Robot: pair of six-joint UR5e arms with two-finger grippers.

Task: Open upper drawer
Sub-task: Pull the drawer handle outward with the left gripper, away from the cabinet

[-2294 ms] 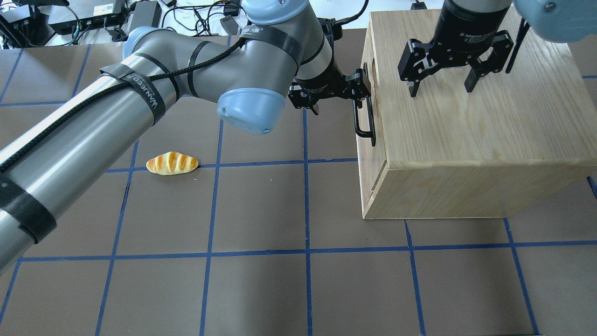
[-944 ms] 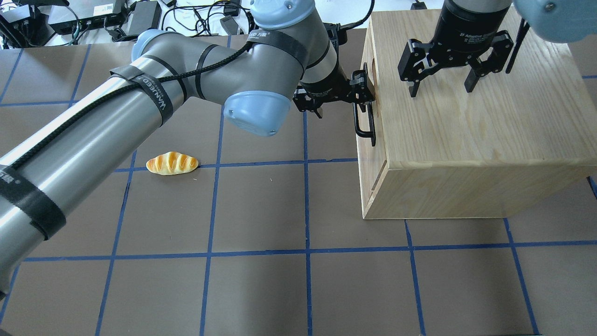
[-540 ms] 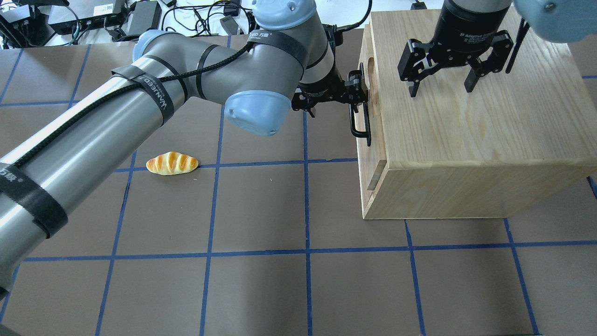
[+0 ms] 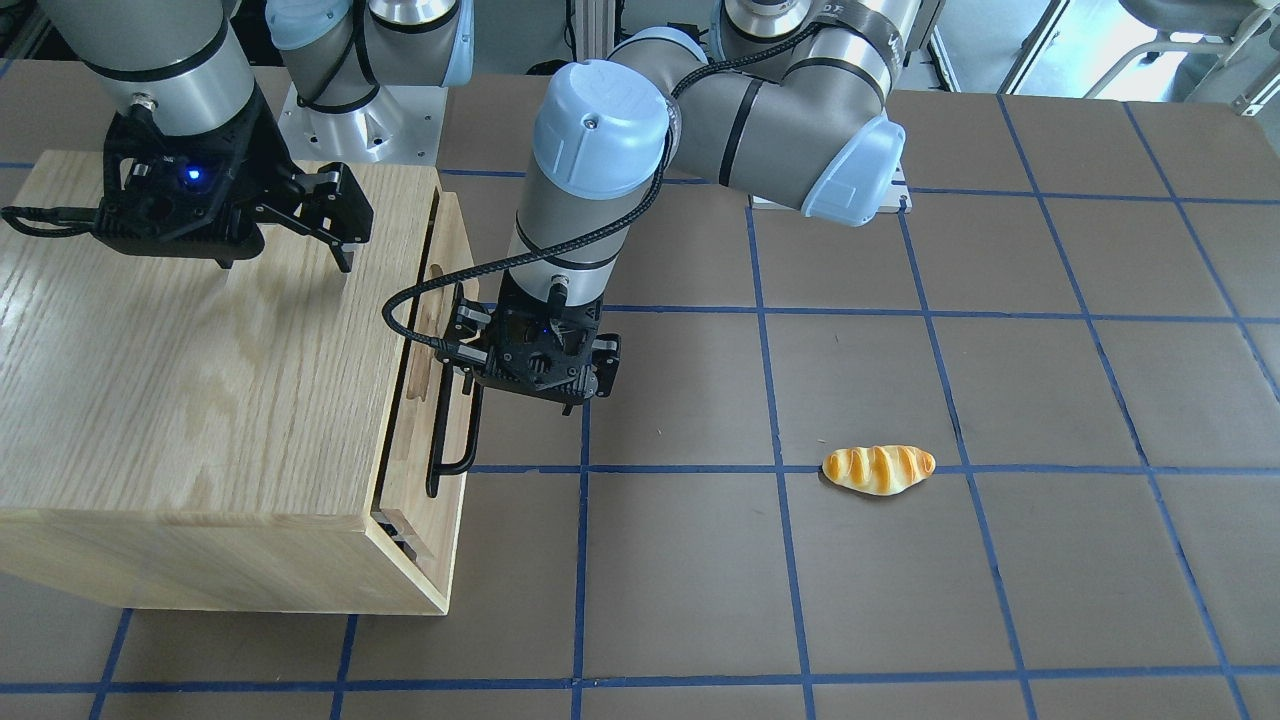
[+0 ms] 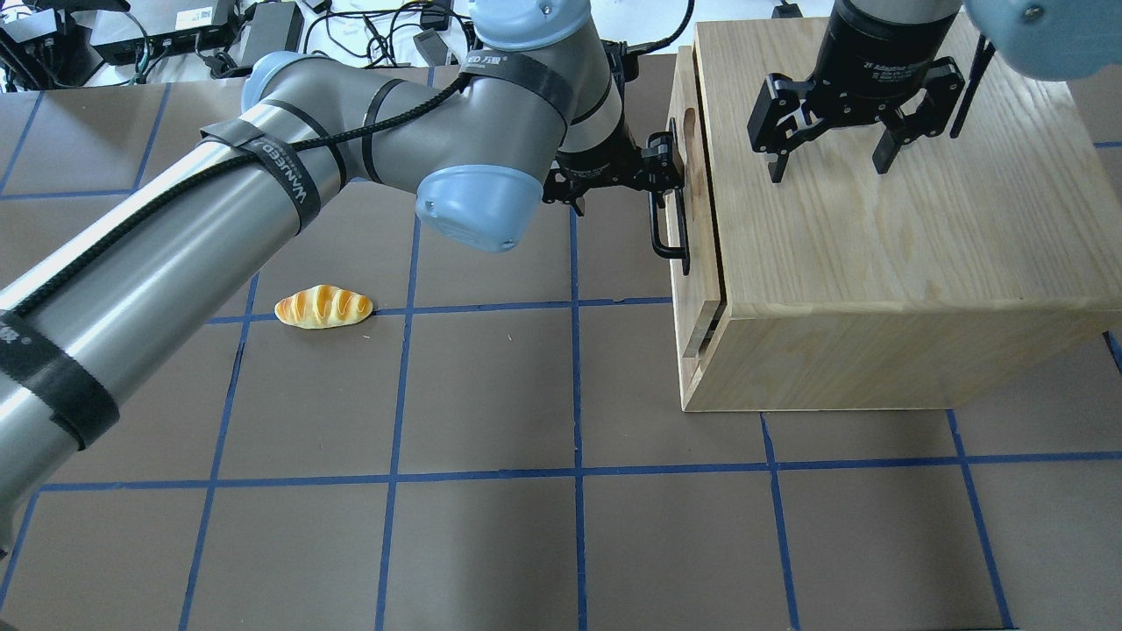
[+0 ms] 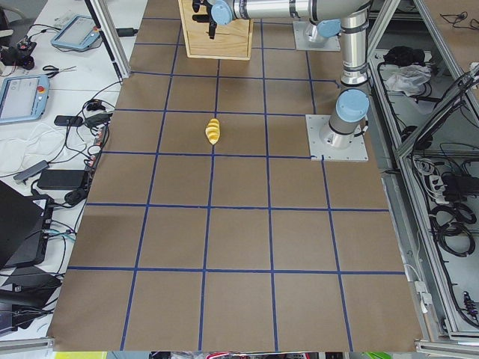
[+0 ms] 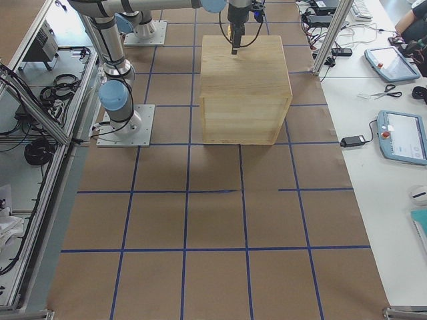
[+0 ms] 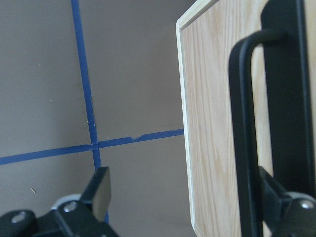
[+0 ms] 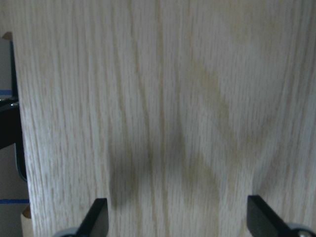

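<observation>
The upper drawer (image 5: 683, 188), light oak with a long black bar handle (image 5: 659, 235) and an oblong slot, is pulled a little way out of the oak cabinet (image 5: 885, 228). A narrow gap shows behind its front panel (image 4: 452, 250). My left gripper (image 5: 656, 168) is open and points down at the handle. In the left wrist view one finger (image 8: 279, 200) sits behind the handle bar (image 8: 244, 123) and the other finger (image 8: 100, 190) hangs free outside. My right gripper (image 5: 828, 162) is open and empty just above the cabinet's top (image 9: 158, 98).
A toy bread loaf (image 5: 323, 307) lies on the brown mat to the left of the cabinet and also shows in the front view (image 4: 878, 469). Cables and power bricks (image 5: 263, 26) lie beyond the mat's far edge. The cabinet's lower front panel (image 5: 695, 359) is flush.
My left gripper hooked the handle and drew back to the left. The upper drawer slid out a little with it. The right arm has not moved.
</observation>
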